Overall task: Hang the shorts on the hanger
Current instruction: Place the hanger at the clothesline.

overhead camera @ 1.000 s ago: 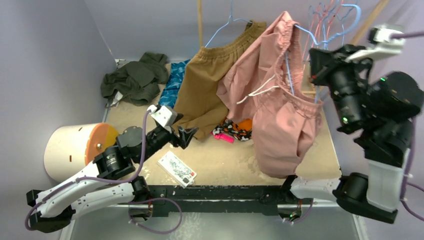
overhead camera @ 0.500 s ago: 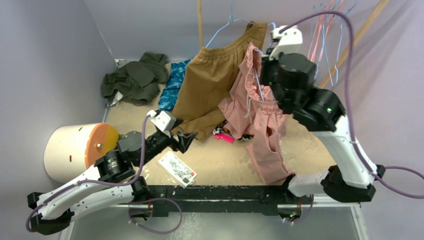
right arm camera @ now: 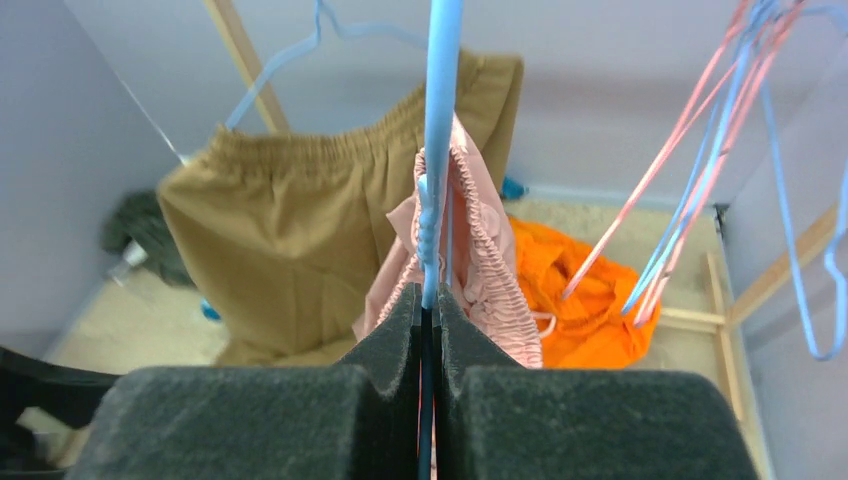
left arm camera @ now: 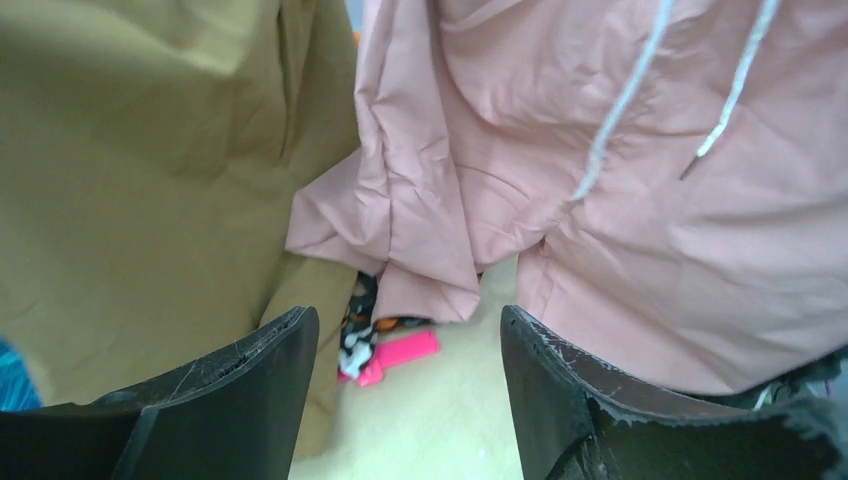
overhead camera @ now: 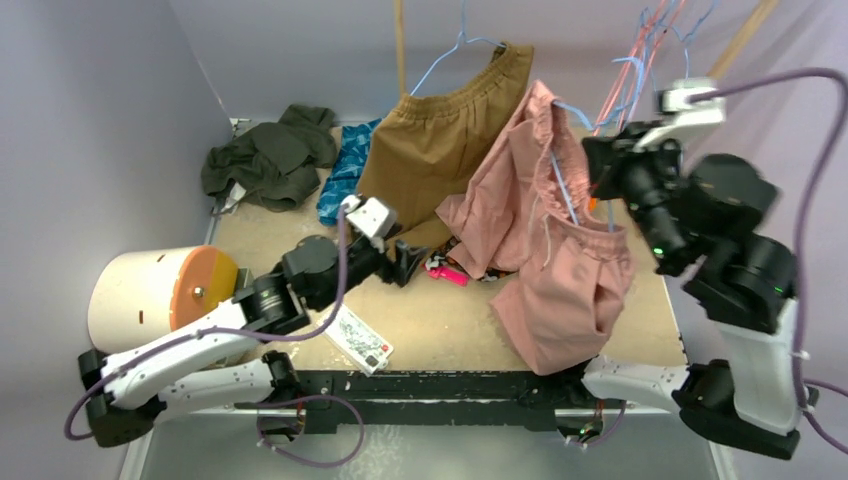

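Observation:
The dusty-pink shorts (overhead camera: pixel 560 285) hang in the air over the right half of the table, draped on the light-blue wire hanger (overhead camera: pixel 562 185). My right gripper (overhead camera: pixel 600 172) is raised beside them and is shut on the hanger wire (right arm camera: pixel 440 120), which runs straight up out of the jaws (right arm camera: pixel 428 305). The gathered waistband (right arm camera: pixel 485 250) sits just beyond the pads. My left gripper (overhead camera: pixel 410 262) is well above the table, left of the shorts, and open with nothing between its fingers (left arm camera: pixel 408 325). A pink fold with white drawstrings (left arm camera: pixel 650 200) hangs just ahead of it.
Tan-brown shorts (overhead camera: pixel 440 150) hang on another blue hanger at the back. An orange garment (right arm camera: pixel 575 290) lies behind the pink shorts. On the table are a small patterned cloth with a pink piece (overhead camera: pixel 447 272), a printed card (overhead camera: pixel 355 338), a dark green garment (overhead camera: pixel 270 155) and a white drum (overhead camera: pixel 150 295). Spare hangers (overhead camera: pixel 640 60) hang at the back right.
My right arm has swung right again, carrying hanger and shorts with it. My left gripper has reached forward and right toward the shorts, its jaws slightly narrower.

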